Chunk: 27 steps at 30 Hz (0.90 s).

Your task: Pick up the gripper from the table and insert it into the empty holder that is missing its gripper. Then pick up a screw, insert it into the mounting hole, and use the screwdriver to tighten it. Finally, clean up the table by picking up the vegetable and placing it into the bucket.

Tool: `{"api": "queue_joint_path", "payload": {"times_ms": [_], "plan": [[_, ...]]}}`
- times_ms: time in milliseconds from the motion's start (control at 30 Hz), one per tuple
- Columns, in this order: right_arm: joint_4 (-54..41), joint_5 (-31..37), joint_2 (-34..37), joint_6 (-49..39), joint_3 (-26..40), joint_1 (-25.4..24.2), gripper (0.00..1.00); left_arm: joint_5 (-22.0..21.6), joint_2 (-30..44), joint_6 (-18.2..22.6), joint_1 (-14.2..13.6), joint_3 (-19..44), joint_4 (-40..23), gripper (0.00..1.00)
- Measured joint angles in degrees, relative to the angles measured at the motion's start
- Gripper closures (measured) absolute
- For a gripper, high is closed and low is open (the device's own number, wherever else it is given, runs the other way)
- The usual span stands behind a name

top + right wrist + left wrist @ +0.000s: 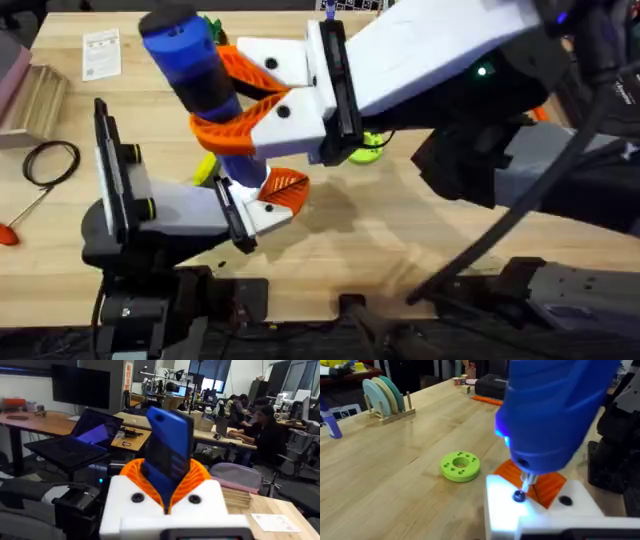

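A pale wooden surface (380, 220) seen from above, with two robot arms meeting near its middle. The landmark is the screwdriver (195, 75), a chunky blue tool standing nearly upright left of centre.

Far left of the screwdriver lie a black cable loop (50, 160) and a red-handled tool (12, 228). Nearer, the left arm's claw (265, 200) reaches in from the lower left, directly below the screwdriver; its fingers are closed. A white holder (520, 510) sits right under the screwdriver's metal bit (526, 481), with an orange gripper (547, 485) seated against it and a small dark screw (518, 496) at the bit's tip. A blue light glows on the screwdriver's body.

The right claw (240, 105) comes in from the upper right and is clamped on the screwdriver, orange pads (192, 480) pressed to both sides of it.

Just left of the holder, a yellow-green piece, probably the vegetable (205, 168), peeks out. Right of the screwdriver, a green disc (460, 466) lies flat on the surface.
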Motion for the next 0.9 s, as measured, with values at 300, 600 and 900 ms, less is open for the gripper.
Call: {"api": "queue_joint_path", "payload": {"times_ms": [300, 600, 900], "plan": [[0.0, 0.0, 0.0, -0.3, 0.0, 0.0, 0.976, 0.0, 0.0, 0.0, 0.0, 0.0, 0.0, 0.986], [0.2, 0.0, 1.4, -0.7, 0.0, 0.0, 0.976, 0.0, 0.0, 0.0, 0.0, 0.0, 0.0, 0.986], [0.5, 0.0, 1.7, -0.7, 0.0, 0.0, 0.976, 0.0, 0.0, 0.0, 0.0, 0.0, 0.0, 0.986]]}}
